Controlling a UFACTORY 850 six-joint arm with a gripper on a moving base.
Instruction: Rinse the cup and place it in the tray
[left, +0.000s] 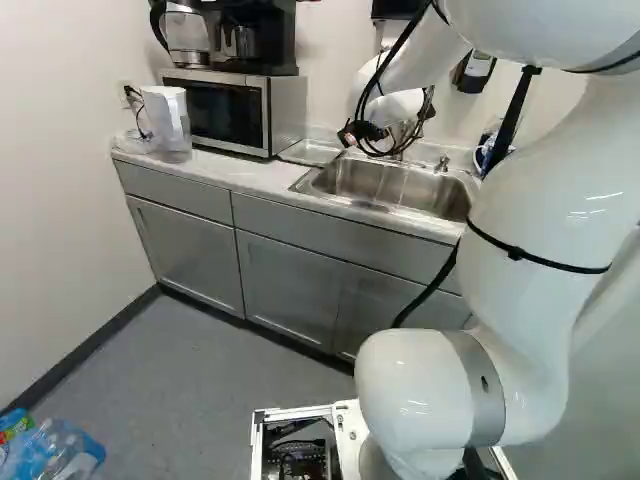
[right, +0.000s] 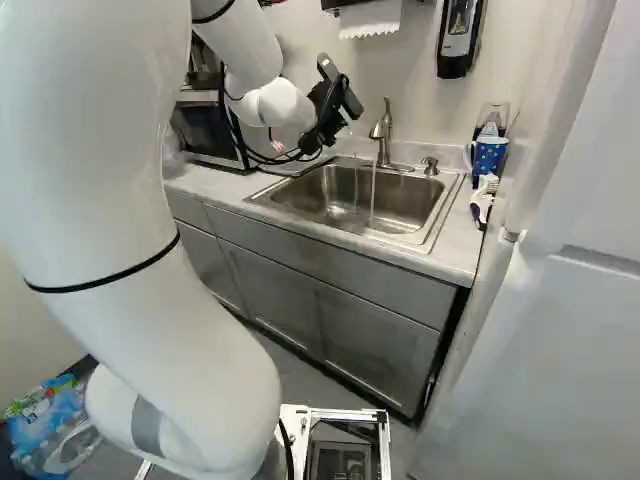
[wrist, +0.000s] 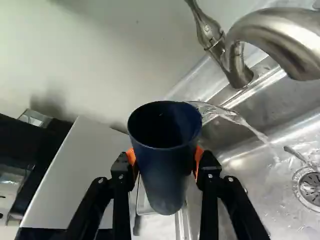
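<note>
the counter (left: 240, 178) was seen running along the wall, with grey cabinets (left: 185, 240) fitted under it. the microwave (left: 225, 110) was set toward the counter's left end, against the back. the steel sink (right: 350, 200) was let into the counter toward its right end. the shallow tray (left: 312, 152) was placed near the counter's back edge, between microwave and sink. the faucet (right: 383, 140) was mounted at the sink's back rim, and a thin stream of water (right: 373, 195) was seen falling into the basin. the black gripper (right: 340, 105) was held above the counter, near the sink's left rear corner. the dark blue cup (wrist: 167, 150) was clasped between its two fingers, the orange pads (wrist: 199, 157) pressed to opposite sides. in the wrist view, water was seen arcing from beside the cup's rim toward the basin. the patterned mug (right: 489, 158) was left by the counter's right rear corner.
</note>
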